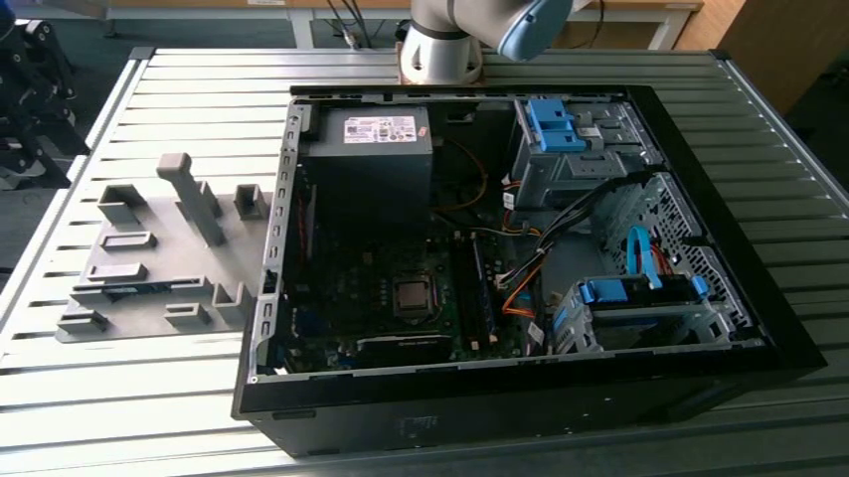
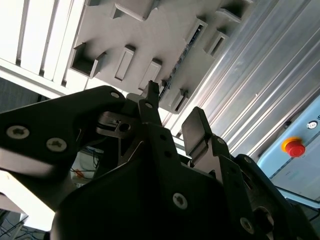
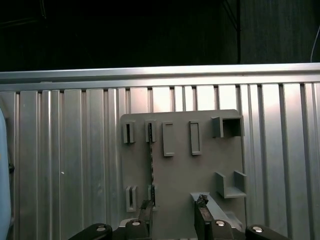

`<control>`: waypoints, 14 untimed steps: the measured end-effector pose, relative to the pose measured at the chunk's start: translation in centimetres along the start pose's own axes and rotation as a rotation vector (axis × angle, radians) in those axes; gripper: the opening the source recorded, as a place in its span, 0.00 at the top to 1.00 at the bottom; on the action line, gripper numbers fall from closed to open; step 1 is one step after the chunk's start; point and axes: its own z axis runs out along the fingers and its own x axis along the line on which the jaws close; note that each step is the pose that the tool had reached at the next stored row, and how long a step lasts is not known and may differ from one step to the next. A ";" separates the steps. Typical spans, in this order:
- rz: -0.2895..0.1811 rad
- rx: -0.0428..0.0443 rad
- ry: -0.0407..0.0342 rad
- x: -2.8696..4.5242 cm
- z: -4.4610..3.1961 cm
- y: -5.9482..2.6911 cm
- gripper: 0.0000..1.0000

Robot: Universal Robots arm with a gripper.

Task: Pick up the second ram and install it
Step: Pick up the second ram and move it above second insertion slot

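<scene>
The second ram (image 3: pixel 151 165) stands on edge as a thin dark strip in the slotted holders of the grey fixture plate (image 3: pixel 200 165). In the exterior view it is a short blue-green strip (image 1: pixel 133 289) on that plate (image 1: pixel 159 248), at the exterior view's left of the open computer case (image 1: pixel 531 258). My gripper (image 3: pixel 174 210) hovers above the plate, open, with nothing between its fingers. One fingertip (image 3: pixel 146 210) lines up with the near end of the ram. In the second wrist view the gripper (image 2: pixel 172 112) hangs over the same strip (image 2: pixel 176 67).
Inside the case a dark memory stick (image 1: pixel 476 288) stands in a motherboard slot beside the processor socket (image 1: pixel 413 295). Blue drive cages (image 1: pixel 637 298) and cables fill the case's other side. The slatted metal table (image 1: pixel 173 99) carries everything. A red stop button (image 2: pixel 294 147) sits on a pendant on the table.
</scene>
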 end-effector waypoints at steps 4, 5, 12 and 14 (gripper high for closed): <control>0.000 -0.0001 0.0001 0.04 0.18 0.00 0.54; 0.000 0.0000 0.0000 0.05 0.22 0.03 0.54; 0.000 -0.0001 -0.0002 0.05 0.22 0.04 0.54; 0.000 -0.0001 -0.0002 0.05 0.22 0.04 0.54</control>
